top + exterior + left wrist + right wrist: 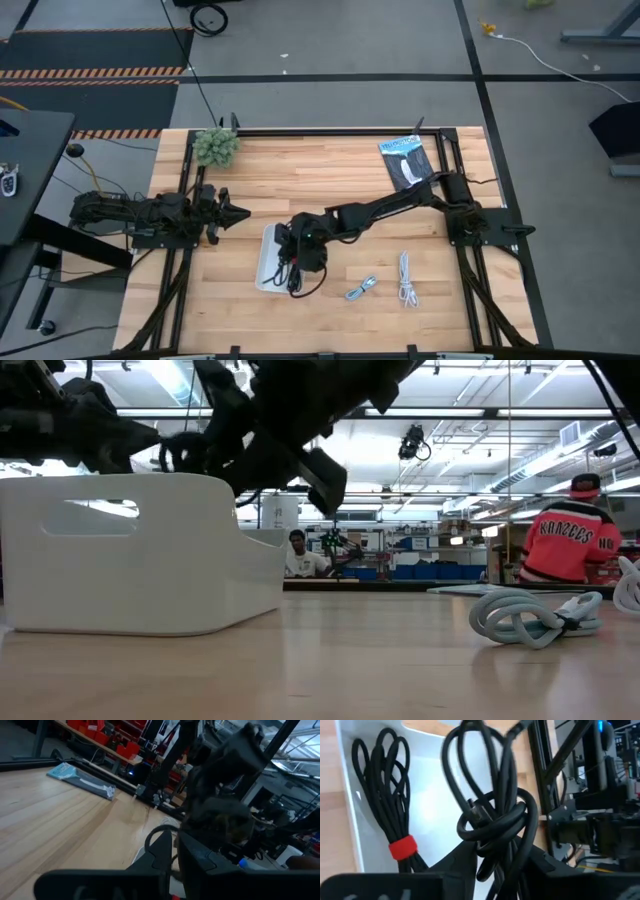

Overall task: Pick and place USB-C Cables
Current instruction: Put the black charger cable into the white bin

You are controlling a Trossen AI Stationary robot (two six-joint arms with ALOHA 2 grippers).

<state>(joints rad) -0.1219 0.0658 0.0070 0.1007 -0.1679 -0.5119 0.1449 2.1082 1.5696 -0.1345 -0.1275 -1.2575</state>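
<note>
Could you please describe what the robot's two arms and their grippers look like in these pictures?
Both arms are dark, nearly black, built of jointed segments and mounted on black frames at the table's sides. The left gripper ends in two tapered dark fingers. The right gripper has two broad matte black fingers. No coloured markings show on either arm.

Hidden from above by the right arm: most of the white bin (266, 262) near the desk's front edge. Cut off at the picture's edge: the white cable (630, 585) in the low view.
</note>
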